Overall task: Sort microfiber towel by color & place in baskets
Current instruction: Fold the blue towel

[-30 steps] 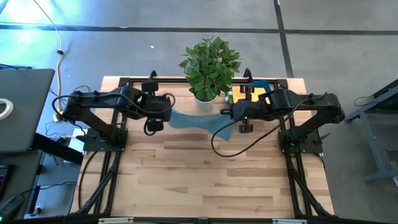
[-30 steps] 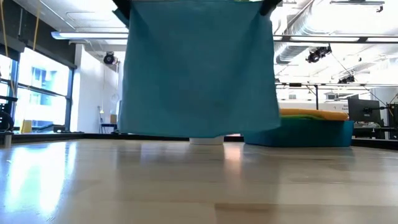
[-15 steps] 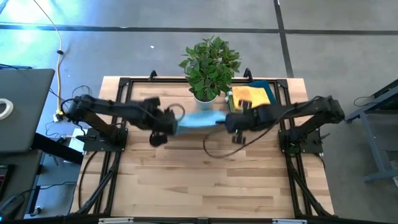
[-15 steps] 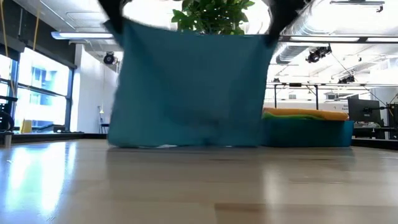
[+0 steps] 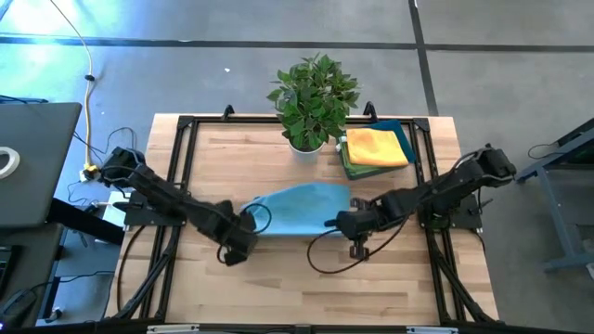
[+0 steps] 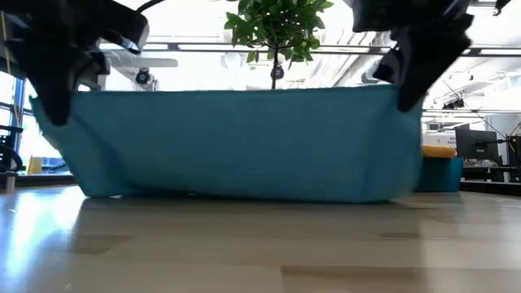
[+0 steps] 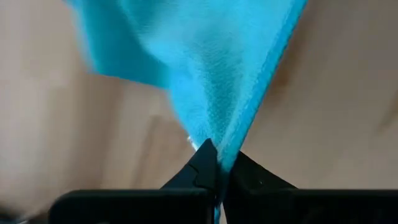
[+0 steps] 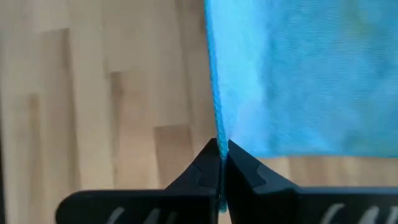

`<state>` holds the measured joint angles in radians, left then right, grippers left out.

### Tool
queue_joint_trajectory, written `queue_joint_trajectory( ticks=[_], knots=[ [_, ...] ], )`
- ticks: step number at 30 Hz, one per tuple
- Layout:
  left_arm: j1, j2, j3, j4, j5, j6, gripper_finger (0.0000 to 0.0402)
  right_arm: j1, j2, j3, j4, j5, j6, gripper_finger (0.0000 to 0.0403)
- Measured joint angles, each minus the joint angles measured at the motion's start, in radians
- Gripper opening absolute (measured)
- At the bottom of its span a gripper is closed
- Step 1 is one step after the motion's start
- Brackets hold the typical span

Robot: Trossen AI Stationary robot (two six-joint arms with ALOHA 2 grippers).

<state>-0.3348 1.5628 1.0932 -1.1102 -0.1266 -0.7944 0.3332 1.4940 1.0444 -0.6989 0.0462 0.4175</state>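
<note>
Now: Two Pincers Hold the Blue Towel Low

Right now both arms hold one blue towel (image 5: 295,208) between them. The left pincer (image 5: 243,225) is clenched on one corner. The right pincer (image 5: 340,223) is clenched on the other corner. The wrist views show the cloth pinched tight between the dark fingers. The towel is stretched out, and in the low view its bottom edge looks like it touches the wooden surface (image 5: 278,278), near the middle.

I think the step in hand is laying the towel down flat, maybe to fold it. It is not in a basket yet. The basket (image 5: 395,127) sits at the far right corner, just beside the plant (image 5: 314,93). A yellow towel (image 5: 376,146) lies on top of a folded pile there. For the next move, both pincers would need to go together, so the cloth does not bunch up or slip.

Some things are hard to see. The pile covers most of the basket, so only a bit of its dark edge shows. I see only one basket. In the low view the blue towel hides the plant pot and most of the basket. The arms are cut off at the top there.
</note>
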Motion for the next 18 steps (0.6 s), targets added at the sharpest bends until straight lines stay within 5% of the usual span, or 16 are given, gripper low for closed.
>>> queue_joint_trajectory(
  ticks=[10,18],
  knots=[
    [-0.132,0.064,-0.086,0.320,0.068,-0.177,0.0000,0.077,0.000,-0.105,0.206,-0.047,0.147,0.0000],
    [-0.156,0.167,-0.057,0.416,0.293,-0.226,0.0000,0.099,-0.004,-0.111,0.193,-0.171,0.011,0.0000]
  ],
)
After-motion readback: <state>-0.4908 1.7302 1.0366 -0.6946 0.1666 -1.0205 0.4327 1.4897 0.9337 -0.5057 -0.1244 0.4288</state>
